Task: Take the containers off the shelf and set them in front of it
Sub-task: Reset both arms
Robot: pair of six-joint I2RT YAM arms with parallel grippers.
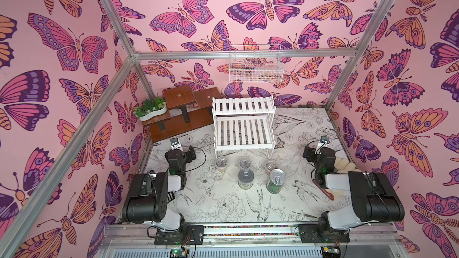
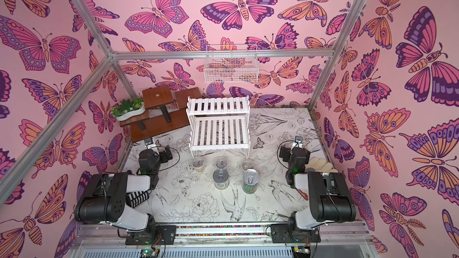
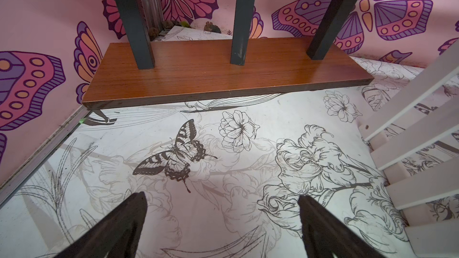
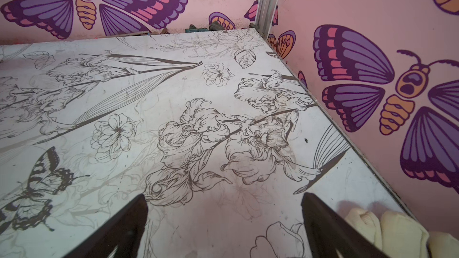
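Observation:
The white slatted shelf (image 1: 243, 122) (image 2: 218, 122) stands at the back middle of the table with both tiers bare. In front of it stand three small clear lidded cups (image 1: 221, 163) (image 1: 245, 163) (image 1: 271, 166) in a row. Nearer still are a white-green can (image 1: 245, 178) (image 2: 220, 178) and a watermelon-printed can (image 1: 277, 181) (image 2: 250, 181). My left gripper (image 3: 222, 196) hangs open over bare table at the left, facing the brown stand, with the shelf's slats (image 3: 422, 132) beside it. My right gripper (image 4: 224, 197) is open over bare table at the right. Neither holds anything.
A brown stepped stand (image 1: 183, 115) (image 3: 223, 70) with a white planter (image 1: 151, 109) fills the back left corner. A white wire basket (image 1: 255, 64) hangs on the back wall. Cream-coloured pieces (image 1: 344, 165) (image 4: 387, 229) and a red tool (image 1: 323, 189) lie by the right arm.

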